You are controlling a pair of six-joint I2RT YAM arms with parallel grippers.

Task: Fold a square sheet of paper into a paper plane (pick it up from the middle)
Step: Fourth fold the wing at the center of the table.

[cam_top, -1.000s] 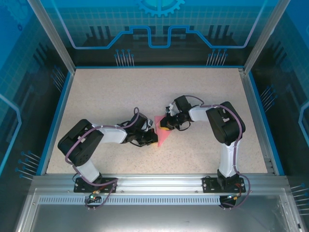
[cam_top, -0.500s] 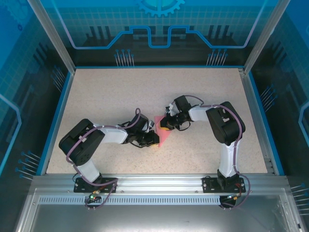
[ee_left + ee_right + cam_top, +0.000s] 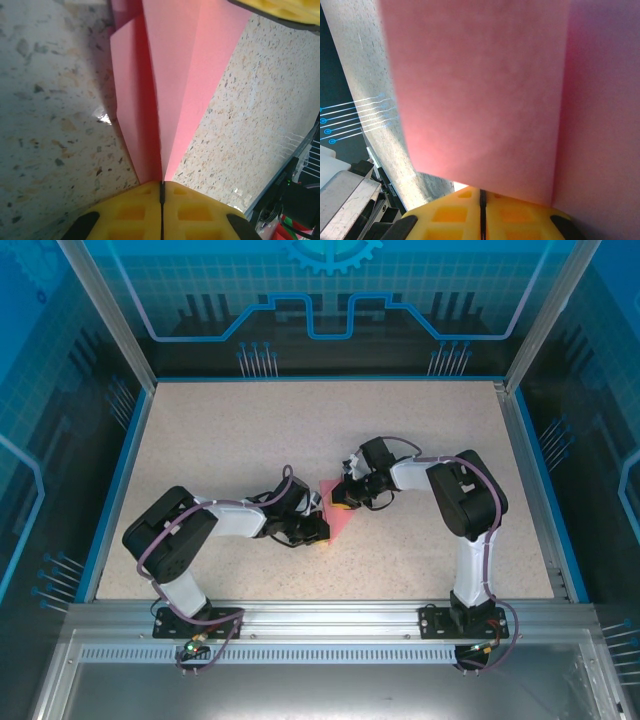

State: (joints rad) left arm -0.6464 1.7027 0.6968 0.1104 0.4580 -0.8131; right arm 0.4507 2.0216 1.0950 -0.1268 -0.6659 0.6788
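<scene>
L gripper pinched tight on pointed end of pink paper plane; R gripper clamps its other end. Plane's stretched btwn them near middle of table

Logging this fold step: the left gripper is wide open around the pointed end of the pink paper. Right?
Not quite. The left gripper is shut on the pointed end of the pink paper, with its jaws pressed together. The left wrist view shows it.
</scene>
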